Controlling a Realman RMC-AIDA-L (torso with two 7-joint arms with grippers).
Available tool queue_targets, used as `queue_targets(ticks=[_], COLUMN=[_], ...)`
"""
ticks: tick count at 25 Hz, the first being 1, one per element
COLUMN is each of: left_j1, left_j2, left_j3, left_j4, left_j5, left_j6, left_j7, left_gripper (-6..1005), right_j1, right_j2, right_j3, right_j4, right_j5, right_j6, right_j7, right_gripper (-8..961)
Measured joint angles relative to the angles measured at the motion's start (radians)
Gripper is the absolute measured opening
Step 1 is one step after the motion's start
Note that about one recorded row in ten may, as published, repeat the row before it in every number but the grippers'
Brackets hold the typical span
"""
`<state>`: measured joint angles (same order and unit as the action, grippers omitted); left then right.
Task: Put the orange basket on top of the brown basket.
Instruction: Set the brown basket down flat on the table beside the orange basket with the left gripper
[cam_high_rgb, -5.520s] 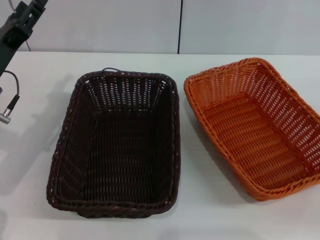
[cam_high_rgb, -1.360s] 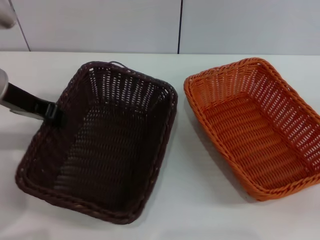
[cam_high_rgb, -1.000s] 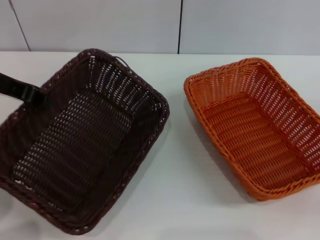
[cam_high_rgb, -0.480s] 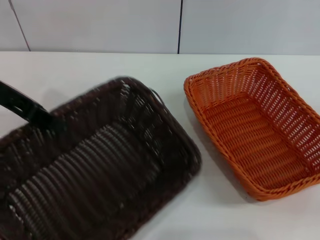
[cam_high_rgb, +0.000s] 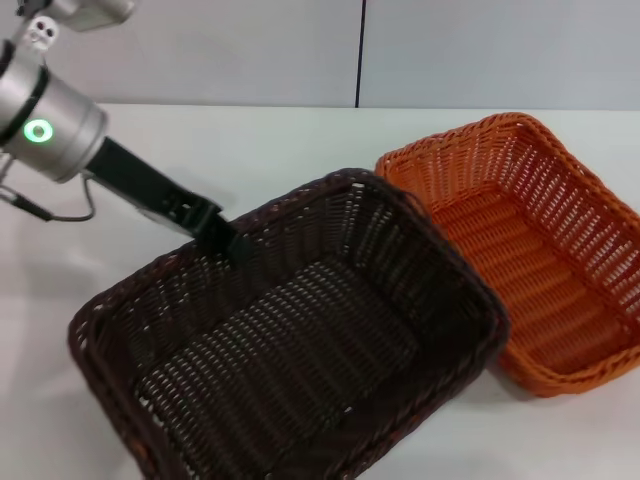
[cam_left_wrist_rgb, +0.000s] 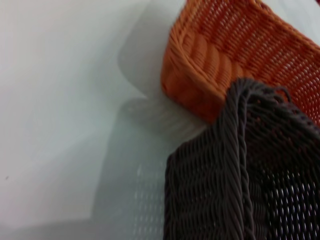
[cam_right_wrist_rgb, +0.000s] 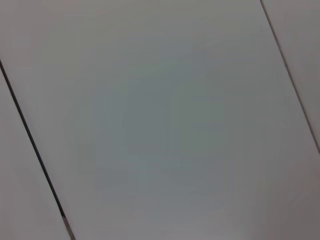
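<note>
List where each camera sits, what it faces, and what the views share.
Head view: looks down at the table; the left arm's left pincer grips the brown basket, raised beside the orange basket.
Left wrist view: on the left arm, close on both baskets; no pincer visible.
Right wrist view: faces a blank panelled surface; no robot parts.
Head and left wrist views share both baskets.
</note>
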<state>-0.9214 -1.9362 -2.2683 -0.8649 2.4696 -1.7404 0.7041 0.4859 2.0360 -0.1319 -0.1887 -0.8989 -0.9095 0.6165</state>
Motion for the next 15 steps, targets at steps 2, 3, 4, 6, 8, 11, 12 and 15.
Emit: queue_targets(ticks=[2, 3, 4, 6, 8, 11, 12, 15], left_j1=[-0.013, -0.024, -0.029, -0.031, -0.034, -0.037, -0.037, -0.03], left_j2=[-0.003, -0.006, -0.013, -0.021, -0.035, -0.051, -0.055, -0.058], left_j3=[-0.003, -0.005, -0.009, -0.02, -0.045, -0.073, -0.078, -0.082], left_j4=[0.023, 0.04, 0.051, 0.055, 0.058, 0.059, 0.06, 0.062], left_j5=[0.0, 0.0, -0.003, -0.007, -0.013, -0.029, -0.037, -0.056], left_j6=[0.021, 0.046, 0.076, 0.092, 0.104, 0.112, 0.114, 0.112], left_j7=[-0.007, -0.019, -0.039, -0.051, -0.061, -0.062, -0.062, -0.057], left_gripper=[217, 218, 219, 221, 223, 226, 227, 230], right_j1=[0.0, 0.0, 0.0, 0.0, 0.0, 0.0, 0.0, 0.0], right_j2=[0.0, 0.0, 0.0, 0.001, 0.0, -0.002, -0.002, -0.004], right_j3=[0.0, 0.0, 0.0, 0.0, 0.0, -0.002, -0.004, -0.006], right_j4=[0.003, 0.004, 0.005, 0.005, 0.005, 0.006, 0.007, 0.007], right_j5=[0.0, 0.0, 0.0, 0.0, 0.0, 0.0, 0.0, 0.0], right_j6=[0.008, 0.01, 0.01, 0.013, 0.021, 0.032, 0.035, 0.037], right_j7=[0.0, 0.0, 0.0, 0.0, 0.0, 0.0, 0.0, 0.0], right_gripper=[740, 740, 740, 740, 740, 740, 740, 740])
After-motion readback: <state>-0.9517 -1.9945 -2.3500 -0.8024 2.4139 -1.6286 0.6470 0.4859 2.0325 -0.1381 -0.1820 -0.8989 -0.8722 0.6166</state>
